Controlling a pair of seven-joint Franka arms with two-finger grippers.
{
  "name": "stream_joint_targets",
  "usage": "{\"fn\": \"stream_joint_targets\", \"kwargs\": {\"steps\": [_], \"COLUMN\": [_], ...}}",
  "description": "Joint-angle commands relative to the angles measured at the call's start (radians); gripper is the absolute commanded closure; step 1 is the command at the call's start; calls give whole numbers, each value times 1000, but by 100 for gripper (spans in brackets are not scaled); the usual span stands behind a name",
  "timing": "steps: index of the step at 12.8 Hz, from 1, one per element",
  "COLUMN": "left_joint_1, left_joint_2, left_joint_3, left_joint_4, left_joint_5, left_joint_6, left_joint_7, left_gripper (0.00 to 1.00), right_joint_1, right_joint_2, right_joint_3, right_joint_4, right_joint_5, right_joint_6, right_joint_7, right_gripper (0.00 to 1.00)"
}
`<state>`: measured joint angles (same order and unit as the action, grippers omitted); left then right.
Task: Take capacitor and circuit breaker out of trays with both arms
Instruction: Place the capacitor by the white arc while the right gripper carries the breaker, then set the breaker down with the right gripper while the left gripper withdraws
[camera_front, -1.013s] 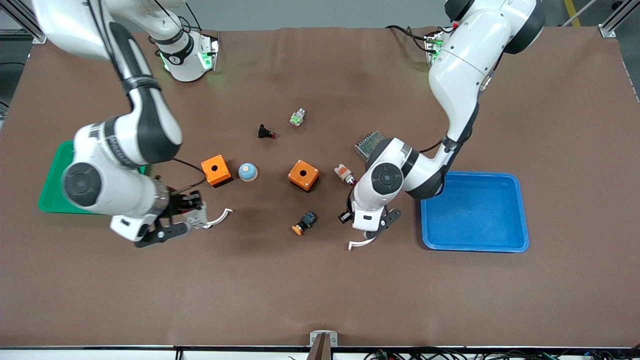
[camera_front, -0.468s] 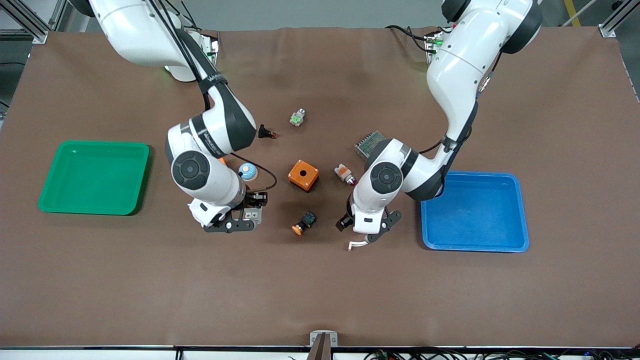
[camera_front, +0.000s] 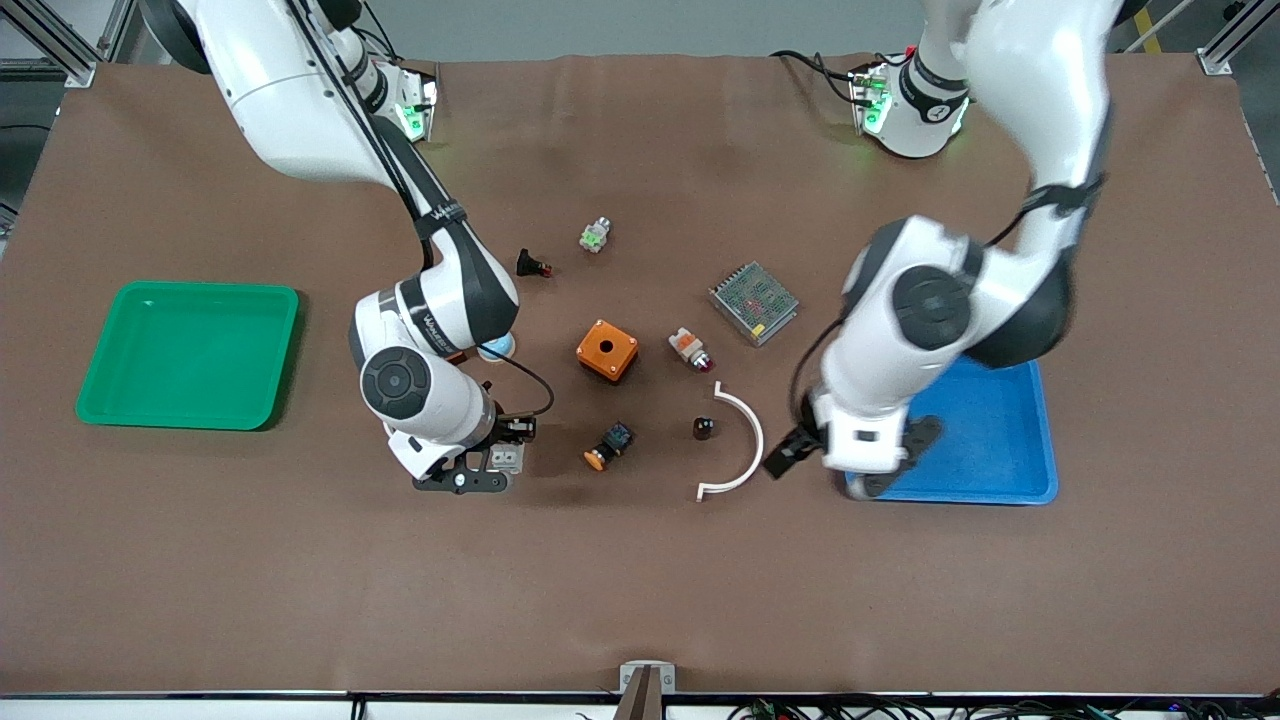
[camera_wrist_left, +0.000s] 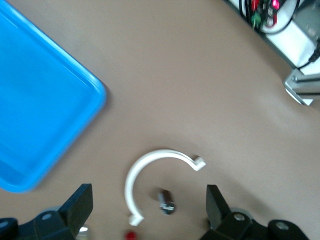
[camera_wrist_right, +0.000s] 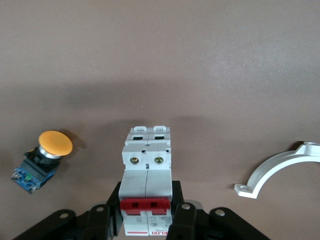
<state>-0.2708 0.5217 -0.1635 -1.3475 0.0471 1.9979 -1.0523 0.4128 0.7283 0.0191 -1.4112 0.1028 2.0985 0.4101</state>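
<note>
The breaker (camera_wrist_right: 147, 186), a white block with red levers, is clamped upright in my right gripper (camera_wrist_right: 147, 220). In the front view that gripper (camera_front: 478, 468) holds the breaker (camera_front: 507, 457) low over the table beside the orange-capped button (camera_front: 608, 447). The capacitor (camera_front: 703, 428), a tiny black cylinder, lies on the table inside a white curved clip (camera_front: 738, 448). My left gripper (camera_front: 848, 462) hangs open and empty over the blue tray's (camera_front: 1000, 495) edge. Its wrist view shows the capacitor (camera_wrist_left: 165, 202) and the clip (camera_wrist_left: 150, 165) below its open gripper (camera_wrist_left: 148, 200).
A green tray (camera_front: 100, 415) lies at the right arm's end. An orange box (camera_front: 606, 350), a white-and-orange lamp (camera_front: 690, 348), a metal mesh unit (camera_front: 754, 302), a black red-tipped part (camera_front: 532, 265), a green-white part (camera_front: 595, 235) and a blue dome (camera_front: 497, 348) lie mid-table.
My left arm swung away from the capacitor toward the blue tray, uncovering the capacitor and the clip. My right arm came from the green tray's end to mid-table with the breaker.
</note>
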Motion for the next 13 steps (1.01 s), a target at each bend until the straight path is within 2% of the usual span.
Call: {"fn": "stream_joint_targets", "kwargs": {"steps": [1, 8, 9, 10, 11, 13], "left_joint_1": [93, 329, 340, 341, 346, 346], "left_joint_2": [-121, -327, -344, -362, -383, -428], "left_joint_3": [-7, -11, -11, -10, -11, -10], "left_joint_4": [-44, -45, -45, -45, -45, -50], "left_joint_5": [19, 5, 5, 5, 5, 5], "left_joint_6": [-127, -424, -454, -491, -523, -563], "left_joint_7": [220, 891, 906, 907, 907, 902], "left_gripper": [0, 0, 0, 0, 0, 0], "right_joint_1": [-2, 15, 18, 18, 18, 18], "right_joint_2": [34, 69, 75, 77, 76, 66], "right_joint_3": [4, 4, 4, 4, 4, 4], "right_joint_4": [32, 24, 24, 26, 26, 32], "right_joint_5": [-3, -11, -11, -11, -9, -3], "right_joint_6": [-15, -18, -18, -18, -21, -31], "right_joint_7": [15, 13, 16, 18, 18, 22], "right_gripper": [88, 84, 76, 42, 0, 0]}}
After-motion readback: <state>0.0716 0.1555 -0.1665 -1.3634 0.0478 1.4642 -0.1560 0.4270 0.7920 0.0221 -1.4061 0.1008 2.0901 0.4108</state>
